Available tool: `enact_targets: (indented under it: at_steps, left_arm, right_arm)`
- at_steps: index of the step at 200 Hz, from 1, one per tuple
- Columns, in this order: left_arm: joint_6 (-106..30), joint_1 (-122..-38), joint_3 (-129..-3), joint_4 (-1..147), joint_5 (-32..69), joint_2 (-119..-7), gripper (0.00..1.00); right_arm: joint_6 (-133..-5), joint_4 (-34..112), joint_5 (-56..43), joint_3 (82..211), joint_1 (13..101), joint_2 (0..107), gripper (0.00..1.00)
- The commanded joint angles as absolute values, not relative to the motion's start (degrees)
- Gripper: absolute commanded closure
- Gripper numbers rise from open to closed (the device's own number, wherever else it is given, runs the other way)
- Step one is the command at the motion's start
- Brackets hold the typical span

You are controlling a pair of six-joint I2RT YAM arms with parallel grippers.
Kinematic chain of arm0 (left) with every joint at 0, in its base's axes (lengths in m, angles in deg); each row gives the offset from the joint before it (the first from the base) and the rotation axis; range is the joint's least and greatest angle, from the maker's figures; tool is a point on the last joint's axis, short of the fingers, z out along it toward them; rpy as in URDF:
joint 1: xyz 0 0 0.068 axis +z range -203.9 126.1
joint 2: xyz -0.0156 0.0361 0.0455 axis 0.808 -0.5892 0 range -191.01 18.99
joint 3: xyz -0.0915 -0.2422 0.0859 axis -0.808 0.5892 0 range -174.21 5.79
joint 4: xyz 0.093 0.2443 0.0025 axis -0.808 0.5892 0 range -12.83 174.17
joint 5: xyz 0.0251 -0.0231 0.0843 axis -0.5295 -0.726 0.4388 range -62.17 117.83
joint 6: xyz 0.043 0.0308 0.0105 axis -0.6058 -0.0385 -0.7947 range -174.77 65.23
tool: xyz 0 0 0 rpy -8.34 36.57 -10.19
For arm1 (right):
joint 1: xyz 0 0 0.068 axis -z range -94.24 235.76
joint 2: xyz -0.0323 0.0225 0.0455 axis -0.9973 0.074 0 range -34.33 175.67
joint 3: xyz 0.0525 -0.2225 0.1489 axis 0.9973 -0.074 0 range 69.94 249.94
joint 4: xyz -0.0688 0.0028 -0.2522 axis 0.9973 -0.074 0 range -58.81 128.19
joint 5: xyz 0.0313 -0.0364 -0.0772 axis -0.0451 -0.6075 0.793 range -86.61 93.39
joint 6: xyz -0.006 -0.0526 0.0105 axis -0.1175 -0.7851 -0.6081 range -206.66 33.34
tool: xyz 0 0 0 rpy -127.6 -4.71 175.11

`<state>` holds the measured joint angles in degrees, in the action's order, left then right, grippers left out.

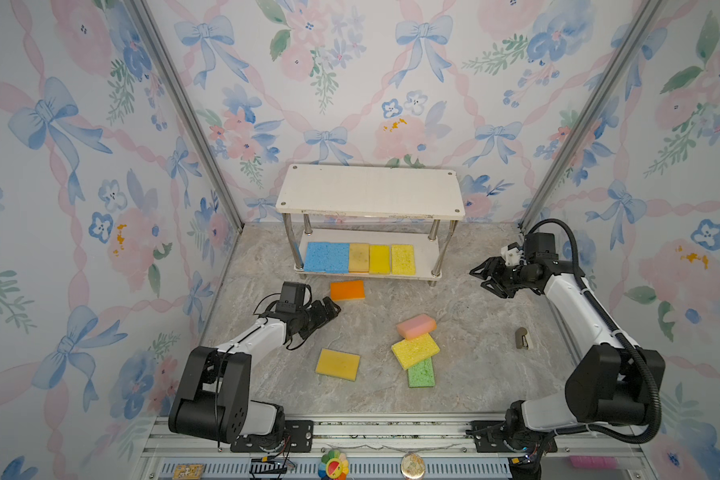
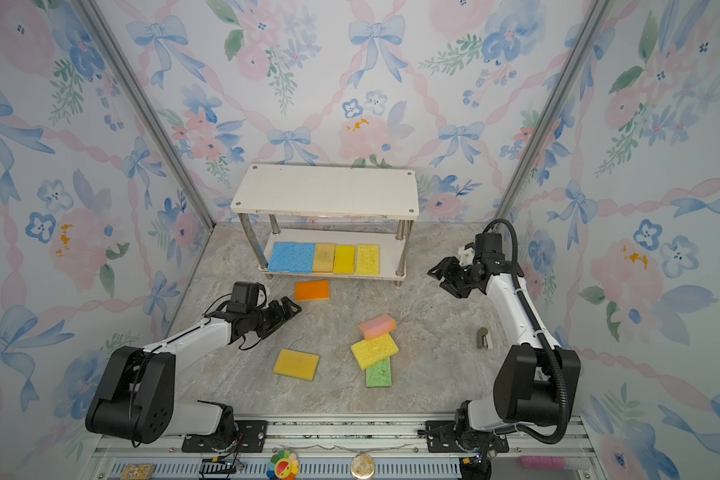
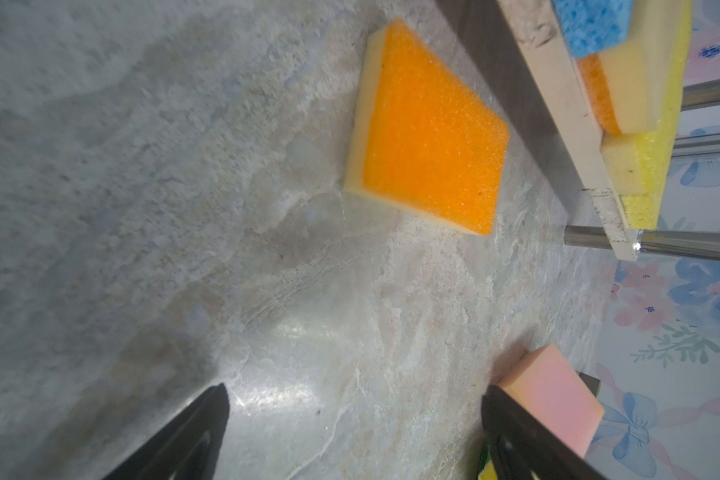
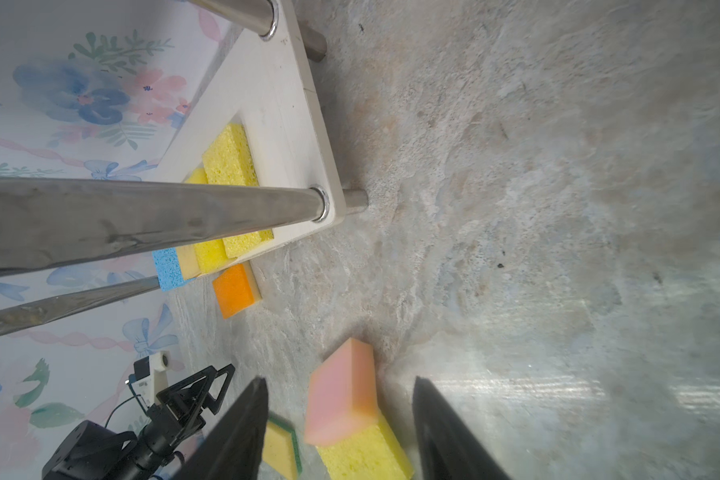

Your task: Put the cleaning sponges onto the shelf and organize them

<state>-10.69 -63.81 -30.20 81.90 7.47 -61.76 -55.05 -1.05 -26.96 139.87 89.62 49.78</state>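
Porous green rectangular sponge [image 1: 422, 374] lies partly beneath pitted yellow sponge [image 1: 415, 350].

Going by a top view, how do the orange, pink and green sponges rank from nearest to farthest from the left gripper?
1. orange sponge: just beyond the left gripper, in front of the shelf.
2. pink sponge: off to the right, mid-table.
3. green sponge: right again and nearer the front, partly under a yellow sponge.
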Motion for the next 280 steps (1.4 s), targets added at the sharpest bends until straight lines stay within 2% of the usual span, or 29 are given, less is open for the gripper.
enact_targets:
  at_steps: [1,81,124,183,229,257,280]
  left_arm:
    - [-14.0,-63.1,-31.5,80.2,7.1,-64.2,0.05]
    - [-15.5,-63.0,-39.6,77.1,7.9,-75.6,0.17]
    - [-14.9,-62.9,-42.4,77.0,11.9,-78.8,0.4]
    - [-15.7,-63.7,-46.2,76.8,11.0,-83.4,0.51]
    - [-15.4,-64.8,-46.7,76.9,11.0,-84.6,0.88]
    - [-15.8,-64.8,-44.8,77.0,10.2,-83.1,1.0]
    - [-16.9,-64.8,-41.6,77.0,9.3,-78.9,1.0]
  right_arm:
    - [-56.3,-3.2,-27.1,139.7,87.8,49.2,0.41]
    - [-55.9,-4.3,-26.8,140.7,85.3,49.2,0.41]
    - [-55.6,-4.2,-26.5,140.5,84.7,48.5,0.4]
    - [-54.8,-3.7,-25.8,139.9,83.9,47.8,0.4]
    - [-54.4,-3.7,-25.2,139.9,82.9,46.9,0.4]
    - [-55.9,-5.7,-24.7,141.1,82.5,46.3,0.4]
    - [-60.6,-11.6,-22.9,143.9,82.4,45.6,0.39]
